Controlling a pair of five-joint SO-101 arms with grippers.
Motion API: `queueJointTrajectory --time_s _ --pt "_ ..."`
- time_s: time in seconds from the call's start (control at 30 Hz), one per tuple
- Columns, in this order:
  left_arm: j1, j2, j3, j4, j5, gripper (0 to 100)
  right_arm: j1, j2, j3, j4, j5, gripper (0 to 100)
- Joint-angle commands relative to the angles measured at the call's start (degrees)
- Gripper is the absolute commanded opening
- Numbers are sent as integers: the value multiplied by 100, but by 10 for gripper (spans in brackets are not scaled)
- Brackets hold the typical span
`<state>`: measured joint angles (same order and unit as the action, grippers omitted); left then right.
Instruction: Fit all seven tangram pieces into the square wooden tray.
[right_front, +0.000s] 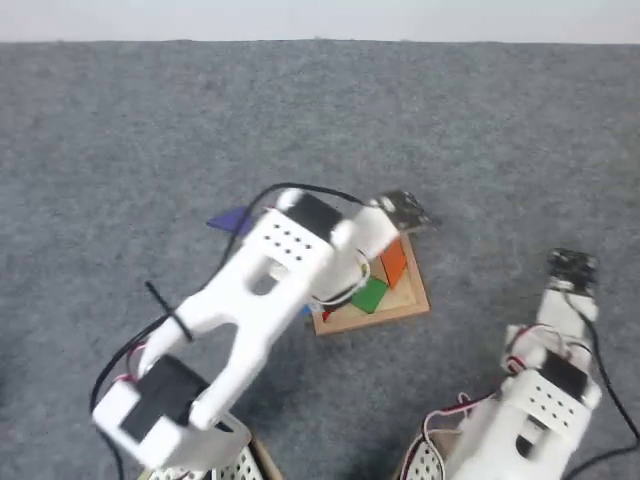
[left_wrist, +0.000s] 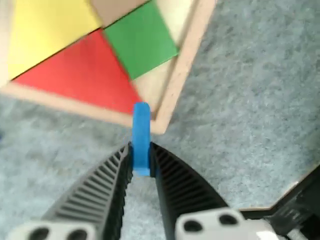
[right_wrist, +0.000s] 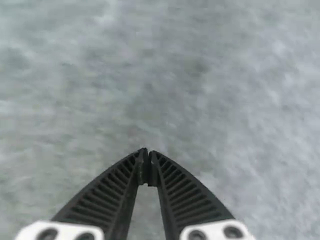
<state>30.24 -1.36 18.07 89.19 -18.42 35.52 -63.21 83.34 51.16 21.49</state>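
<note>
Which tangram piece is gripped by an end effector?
The blue piece, held on edge in the left end effector by the wooden tray's corner; red piece, yellow piece and green piece lie flat inside it.

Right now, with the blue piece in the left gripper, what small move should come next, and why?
Probably ease the left gripper forward, past the rim of the tray. It is shut on the blue piece, held edge-on at the tray's corner, and bare wood shows just inside that corner, beside the green piece and the red piece.
</note>
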Motion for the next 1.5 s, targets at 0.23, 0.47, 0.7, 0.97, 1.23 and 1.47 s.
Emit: queueJointTrajectory --time_s 0.23,0.47,0.7,0.97,1.23,1.47 --pt "475 862 -259 -633 -800 12 637 -66 -334 57 88 9" --pt "457 1292 -286 -905 -826 19 629 -66 -246 13 79 9" --pt "448 1292 -303 -914 -809 98 435 -75 -220 22 79 9" --pt "448 1292 -523 -888 -835 98 330 -84 -211 57 79 9" --pt "-18 1345 -875 -879 -853 98 330 -84 -211 57 79 9" --pt "-501 1345 -919 -905 -1187 97 330 -92 -211 57 79 9"
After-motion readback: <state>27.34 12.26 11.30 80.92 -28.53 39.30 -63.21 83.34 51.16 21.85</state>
